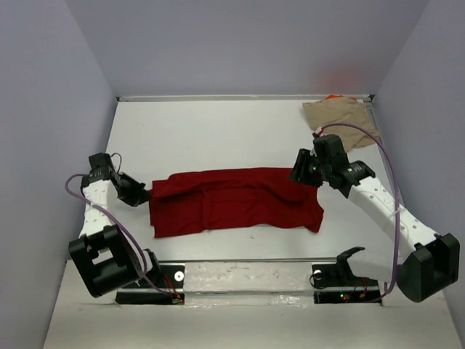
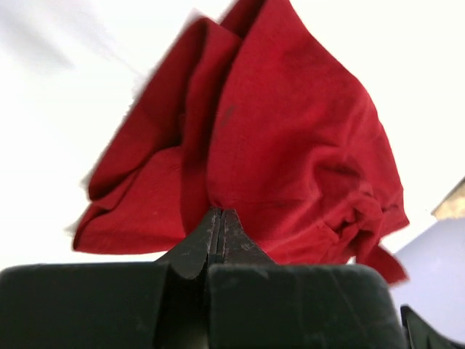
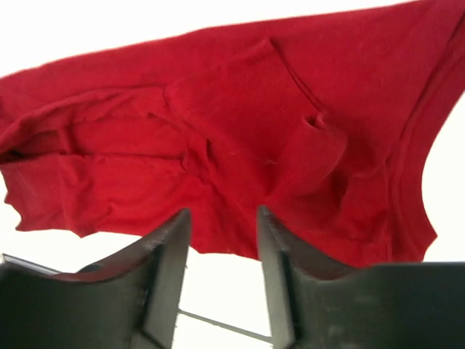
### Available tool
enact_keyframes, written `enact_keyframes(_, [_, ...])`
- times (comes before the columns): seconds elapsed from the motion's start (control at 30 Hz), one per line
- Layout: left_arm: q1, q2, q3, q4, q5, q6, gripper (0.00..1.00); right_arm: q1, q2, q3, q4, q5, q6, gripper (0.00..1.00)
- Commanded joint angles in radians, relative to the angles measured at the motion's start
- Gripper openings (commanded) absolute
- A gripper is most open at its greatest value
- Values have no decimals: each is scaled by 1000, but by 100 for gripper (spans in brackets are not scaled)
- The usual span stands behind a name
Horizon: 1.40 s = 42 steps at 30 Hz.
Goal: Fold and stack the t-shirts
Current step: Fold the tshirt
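Observation:
A dark red t-shirt (image 1: 232,200) lies across the middle of the table, folded into a long band with some wrinkles. My left gripper (image 1: 147,195) is at its left end; in the left wrist view the gripper (image 2: 220,212) is shut on a pinch of the red t-shirt (image 2: 290,145). My right gripper (image 1: 296,174) hovers over the shirt's right end. In the right wrist view this gripper (image 3: 223,218) stands open, the red t-shirt (image 3: 218,145) just beyond its tips and nothing clamped. A crumpled tan t-shirt (image 1: 338,116) lies at the back right, with a sliver of orange fabric (image 1: 334,97) behind it.
Grey walls close in the table on the left, back and right. A metal strip (image 1: 247,273) runs along the near edge between the arm bases. The right arm's purple cable (image 1: 363,131) loops over the tan shirt.

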Motion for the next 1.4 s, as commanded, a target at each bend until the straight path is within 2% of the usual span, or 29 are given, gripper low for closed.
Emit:
enact_keyframes(0.0, [23, -81, 59, -72, -96, 12, 0, 38, -46, -34, -7, 117, 23, 58])
enact_keyframes(0.07, [23, -96, 71, -51, -114, -4, 0, 47, -37, -25, -10, 158, 6, 62])
enact_keyframes(0.2, [23, -96, 134, -54, -183, 0, 0, 47, 15, 44, -2, 183, -37, 64])
enact_keyframes(0.4, [23, -81, 218, -44, -353, 2, 0, 47, 159, 144, 70, 115, -117, 63])
enact_keyframes(0.5, [23, -46, 194, -54, -313, 14, 0, 56, 222, 213, 68, 83, -143, 63])
enact_keyframes(0.67, [17, -32, 30, 18, -216, 15, 0, 56, 277, 255, 85, 60, -157, 63])
enact_keyframes(0.87, [14, -38, 71, 28, -179, 34, 0, 56, 311, 269, 88, 3, -151, 62])
enact_keyframes(0.93, [14, -27, 86, 21, -160, 52, 0, 56, 325, 276, 88, -1, -158, 47])
enact_keyframes(1.0, [14, -23, 88, 21, -157, 55, 0, 56, 342, 281, 88, 20, -161, 22])
enact_keyframes(1.03, [14, -27, 79, 35, -154, 55, 4, 56, 361, 291, 88, 34, -174, 1])
enact_keyframes(1.07, [14, -35, 72, 41, -156, 55, 7, 56, 384, 299, 90, 43, -181, 0])
enact_keyframes(1.2, [14, -37, 51, 28, -160, 42, 44, 56, 437, 350, 94, 31, -192, 0])
enact_keyframes(1.23, [14, -38, 46, 23, -165, 32, 51, 56, 444, 367, 96, 13, -194, 0])
enact_keyframes(1.3, [14, -35, 45, 6, -163, 17, 58, 47, 463, 380, 96, -9, -198, 0])
enact_keyframes(1.33, [16, -38, 43, 0, -166, 3, 69, 47, 472, 384, 97, -7, -197, 0])
enact_keyframes(1.37, [16, -43, 43, -5, -172, -4, 75, 47, 477, 388, 97, -13, -197, 0])
